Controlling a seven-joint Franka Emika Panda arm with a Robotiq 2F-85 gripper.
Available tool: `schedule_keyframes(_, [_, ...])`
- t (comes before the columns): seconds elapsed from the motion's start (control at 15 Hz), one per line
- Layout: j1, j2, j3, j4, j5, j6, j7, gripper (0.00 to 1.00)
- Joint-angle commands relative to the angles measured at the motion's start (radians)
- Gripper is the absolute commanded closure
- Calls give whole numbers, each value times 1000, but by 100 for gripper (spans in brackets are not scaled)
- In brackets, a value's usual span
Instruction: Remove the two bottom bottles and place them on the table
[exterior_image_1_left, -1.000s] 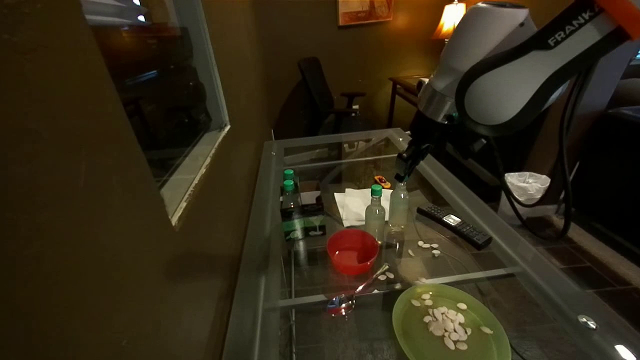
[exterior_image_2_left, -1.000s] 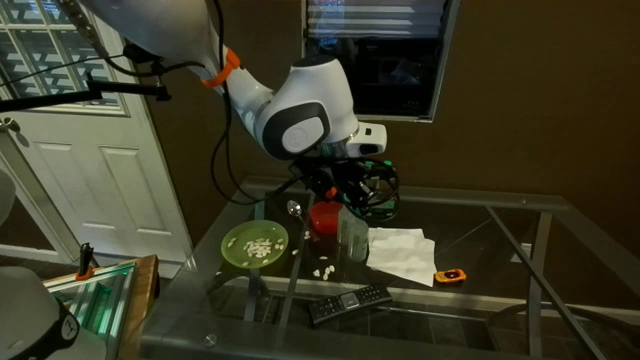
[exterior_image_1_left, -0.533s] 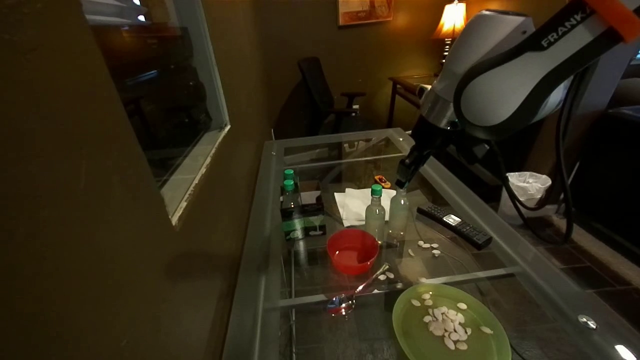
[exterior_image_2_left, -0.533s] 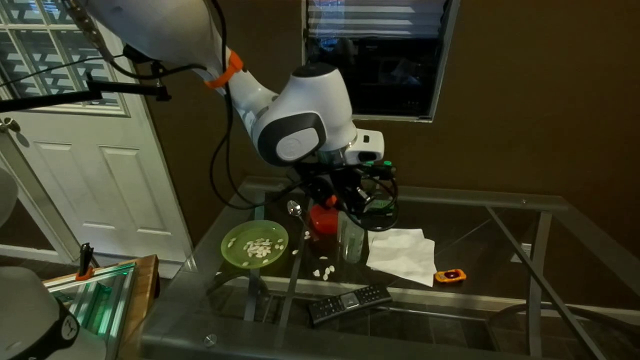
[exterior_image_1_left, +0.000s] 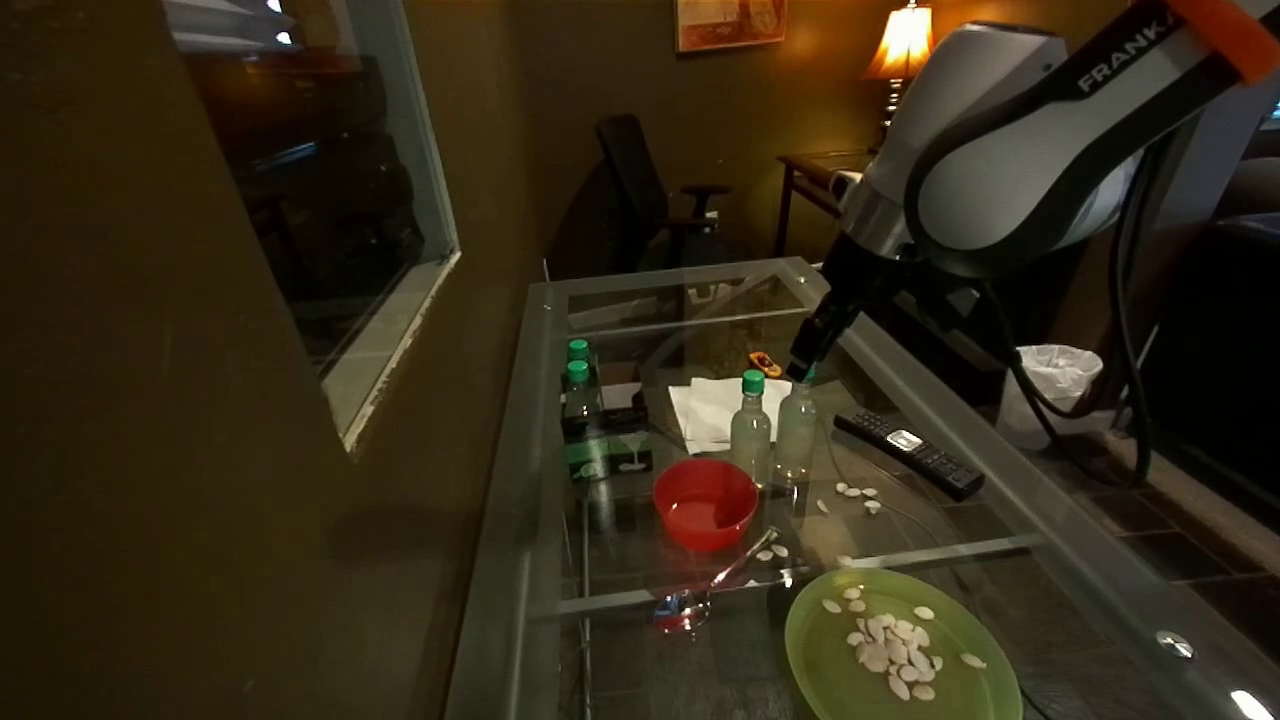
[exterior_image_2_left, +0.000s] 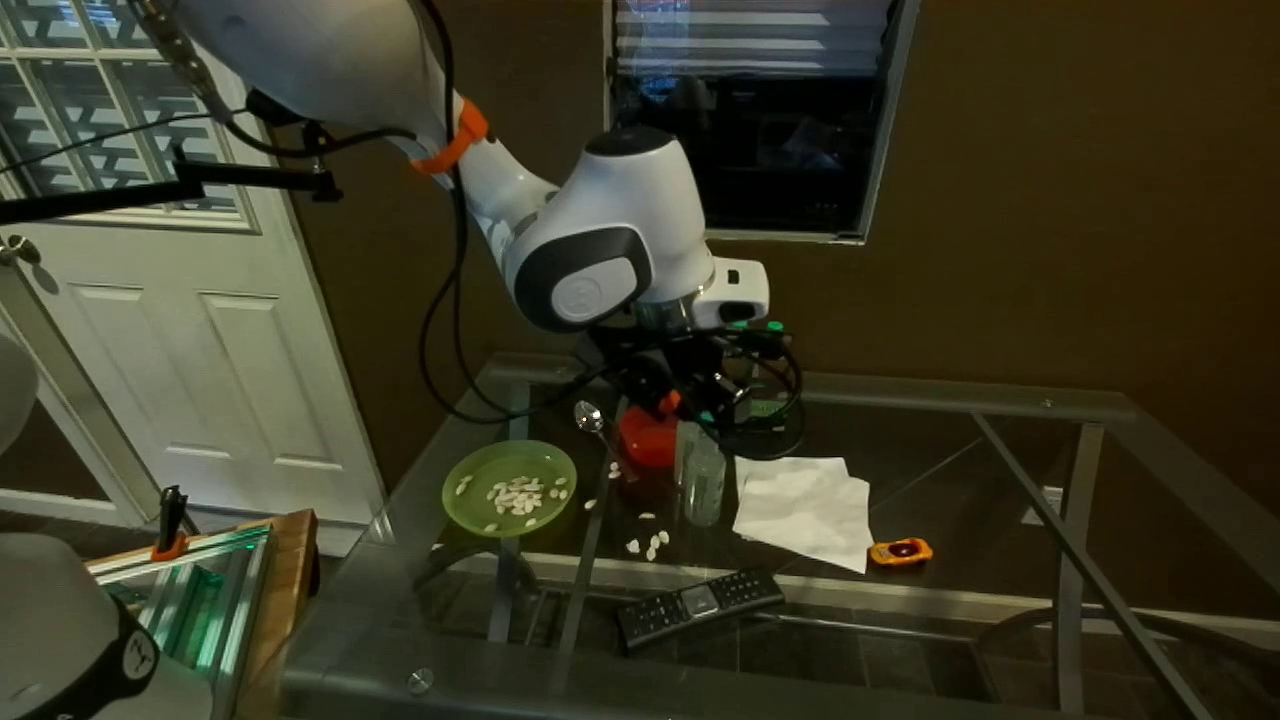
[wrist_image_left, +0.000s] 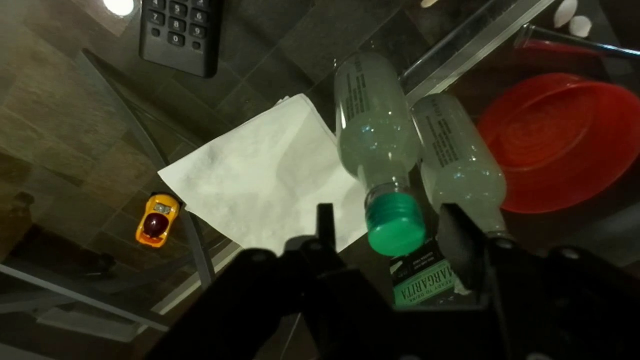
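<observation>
Two slim clear bottles with green caps stand upright side by side on the glass table (exterior_image_1_left: 1000, 465). The bottle on the remote's side (exterior_image_1_left: 797, 435) also shows in an exterior view (exterior_image_2_left: 705, 490) and in the wrist view (wrist_image_left: 377, 115). The bottle beside the red bowl (exterior_image_1_left: 750, 435) shows in the wrist view (wrist_image_left: 460, 150), its cap hidden behind a finger. My gripper (exterior_image_1_left: 797, 368) is at the first bottle's cap. In the wrist view the gripper (wrist_image_left: 387, 212) is open, with that cap between its fingers and gaps on both sides.
A dark carton (exterior_image_1_left: 608, 458) with two more green-capped bottles (exterior_image_1_left: 580, 398) stands by the wall. A red bowl (exterior_image_1_left: 705, 505), spoon (exterior_image_1_left: 720, 580), green plate (exterior_image_1_left: 900, 690), white napkins (exterior_image_2_left: 805, 510), remote (exterior_image_2_left: 700, 605) and toy car (exterior_image_2_left: 900, 552) lie around.
My gripper has lowered the first bottle onto the table and opened. The bottle's green cap now shows below the fingers. The other things have not moved.
</observation>
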Motion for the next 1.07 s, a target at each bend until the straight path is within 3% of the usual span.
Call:
schedule_keyframes(0.0, [4,-61,7,-12,-13,-29,4,12])
schedule_keyframes(0.13, [21,-113,2,-8,-28,-66,46,1])
schedule_keyframes(0.4, [55,-240,13,50,11,-312,138,0])
schedule_keyframes(0.67, [82,-291,28,160,-41,-529,241,0])
schedule_keyframes(0.73, [82,-275,17,120,-11,-440,186,0])
schedule_keyframes(1.0, [86,-278,16,131,-11,-458,192,0])
